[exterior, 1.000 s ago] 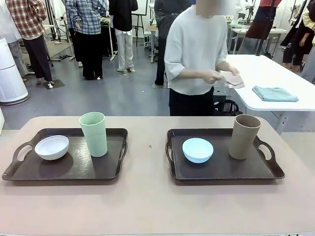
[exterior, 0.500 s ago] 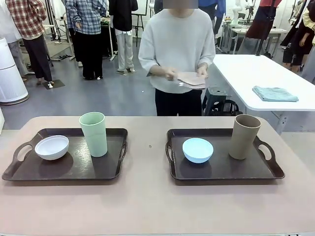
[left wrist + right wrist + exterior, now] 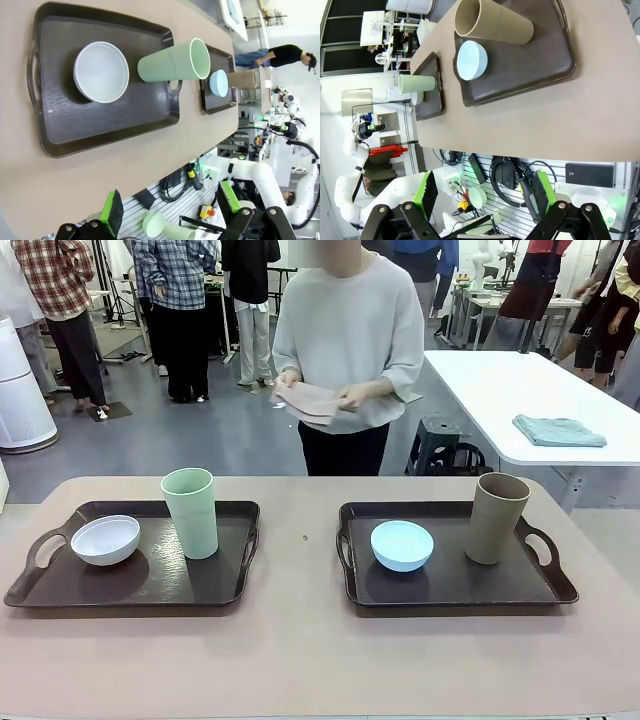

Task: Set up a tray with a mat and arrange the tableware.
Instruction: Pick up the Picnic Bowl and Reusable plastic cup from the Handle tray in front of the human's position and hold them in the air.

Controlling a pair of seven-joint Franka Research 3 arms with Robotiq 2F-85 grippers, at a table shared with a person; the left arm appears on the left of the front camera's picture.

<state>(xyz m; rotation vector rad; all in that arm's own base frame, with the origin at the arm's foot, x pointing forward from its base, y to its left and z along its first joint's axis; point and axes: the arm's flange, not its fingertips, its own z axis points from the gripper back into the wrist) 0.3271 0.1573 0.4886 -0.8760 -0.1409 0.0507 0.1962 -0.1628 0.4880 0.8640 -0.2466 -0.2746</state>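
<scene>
- Left claw (image 3: 170,207) — fingers spread apart, nothing between them, hanging off the desk's (image 3: 300,660) near edge on the left side.
- Right claw (image 3: 485,192) — also apart and empty, off the near edge on the right side.
- Left tray (image 3: 100,585) lies toward the desk's left edge, its long side along the near edge.
- White bowl (image 3: 105,539) sits at that tray's left end. The green cup (image 3: 190,512) stands upright right of its middle, toward the far rim and apart from the bowl.
- Right tray (image 3: 450,585) lies toward the desk's right edge, well apart from the first.
- Blue bowl (image 3: 402,545) sits in its left half; the tan cup (image 3: 496,517) stands upright a little right of its middle.
- Beyond the far edge a person (image 3: 350,330) stands holding a folded pinkish mat (image 3: 310,400) in both hands (image 3: 352,397), off the desk.
</scene>
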